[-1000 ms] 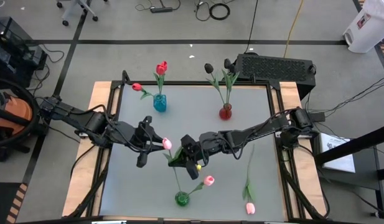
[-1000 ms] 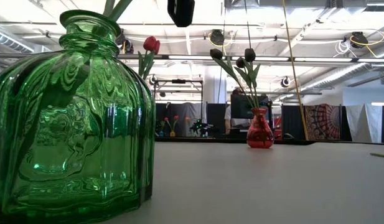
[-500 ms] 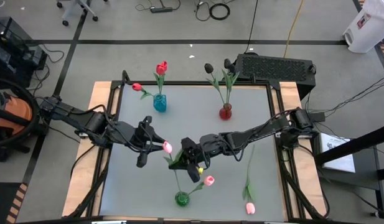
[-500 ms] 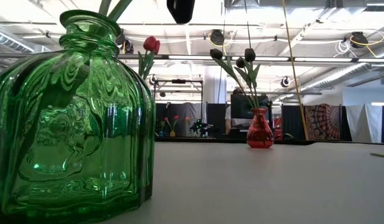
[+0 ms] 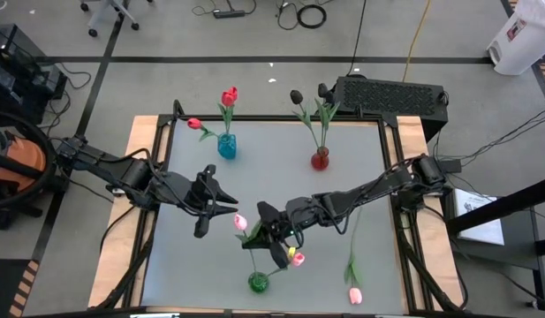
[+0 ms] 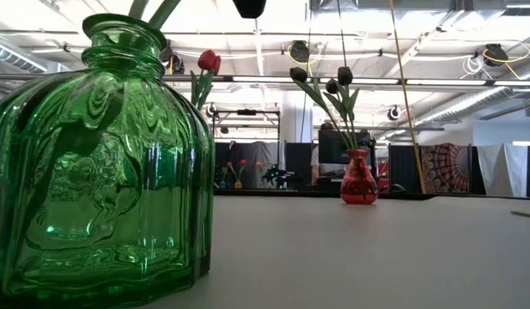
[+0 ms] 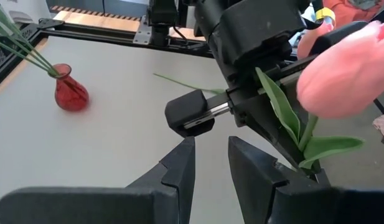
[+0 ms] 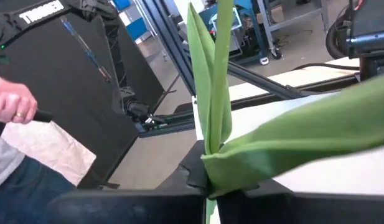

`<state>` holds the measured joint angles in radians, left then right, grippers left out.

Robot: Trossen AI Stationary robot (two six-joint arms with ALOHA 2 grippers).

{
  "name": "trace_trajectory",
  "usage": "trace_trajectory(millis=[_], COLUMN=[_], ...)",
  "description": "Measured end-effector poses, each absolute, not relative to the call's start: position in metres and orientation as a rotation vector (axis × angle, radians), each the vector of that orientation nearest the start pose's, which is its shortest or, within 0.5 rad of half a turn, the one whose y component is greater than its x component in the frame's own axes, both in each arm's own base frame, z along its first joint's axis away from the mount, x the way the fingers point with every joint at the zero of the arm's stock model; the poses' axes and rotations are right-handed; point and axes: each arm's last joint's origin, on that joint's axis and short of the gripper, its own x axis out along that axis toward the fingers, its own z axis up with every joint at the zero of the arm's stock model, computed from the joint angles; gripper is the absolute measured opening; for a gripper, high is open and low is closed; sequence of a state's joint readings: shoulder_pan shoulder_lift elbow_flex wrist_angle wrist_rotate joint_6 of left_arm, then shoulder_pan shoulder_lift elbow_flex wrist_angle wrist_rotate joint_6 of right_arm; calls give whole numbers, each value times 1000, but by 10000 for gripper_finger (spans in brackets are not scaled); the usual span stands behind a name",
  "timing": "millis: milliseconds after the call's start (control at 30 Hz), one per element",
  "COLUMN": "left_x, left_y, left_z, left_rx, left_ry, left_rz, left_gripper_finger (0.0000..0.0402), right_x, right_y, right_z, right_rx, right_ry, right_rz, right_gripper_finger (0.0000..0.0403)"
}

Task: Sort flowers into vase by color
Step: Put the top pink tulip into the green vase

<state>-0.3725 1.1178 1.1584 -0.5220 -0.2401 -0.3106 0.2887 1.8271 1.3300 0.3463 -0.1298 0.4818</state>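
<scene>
My right gripper (image 5: 265,231) is shut on a pink tulip whose head (image 5: 240,222) points toward the table's left. The tulip's stem (image 5: 253,261) runs down to the green vase (image 5: 258,282) at the near edge. A second pink tulip (image 5: 297,259) stands in that vase. Two stems (image 6: 153,9) rise from its mouth in the low view. My left gripper (image 5: 221,205) hovers open just left of the held head, touching nothing. A third pink tulip (image 5: 353,294) lies flat on the table at the near right. My right gripper pinches the pink tulip's stem between its two fingers where the green leaves sprout (image 8: 208,168), a little below the head. The fingers come about level from the table's right and lie across the stem. The stem's lower part reaches down into the green vase's mouth.
A blue vase (image 5: 226,146) with red tulips (image 5: 229,95) stands at the far left. A red vase (image 5: 320,160) with black tulips (image 5: 296,95) stands at the far middle. A person's hand (image 8: 11,102) shows beyond the table.
My right gripper has carried the pink tulip a little toward the table's near edge, closer to the green vase, and has rolled about its own axis. The head has moved with it, away from my left gripper.
</scene>
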Motion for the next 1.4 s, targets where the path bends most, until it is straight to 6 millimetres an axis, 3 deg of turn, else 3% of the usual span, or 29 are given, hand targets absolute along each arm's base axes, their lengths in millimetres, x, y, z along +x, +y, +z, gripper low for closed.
trace_trajectory(millis=[333, 700, 1100, 1400], left_x=[218, 218, 224, 223], left_y=[-78, -78, -81, -81], left_z=[366, 366, 379, 379], left_rx=[-159, -159, -210, -210], left_ry=[474, 473, 342, 344], left_rz=[-57, -57, -114, -119], left_gripper_finger=[102, 102, 102, 102], right_x=[407, 407, 406, 405], right_y=[126, 125, 125, 126], right_z=[280, 278, 271, 271], right_rx=[380, 378, 402, 404], right_ry=[234, 253, 336, 337], right_rz=[384, 381, 360, 363], right_gripper_finger=[47, 105, 184, 216])
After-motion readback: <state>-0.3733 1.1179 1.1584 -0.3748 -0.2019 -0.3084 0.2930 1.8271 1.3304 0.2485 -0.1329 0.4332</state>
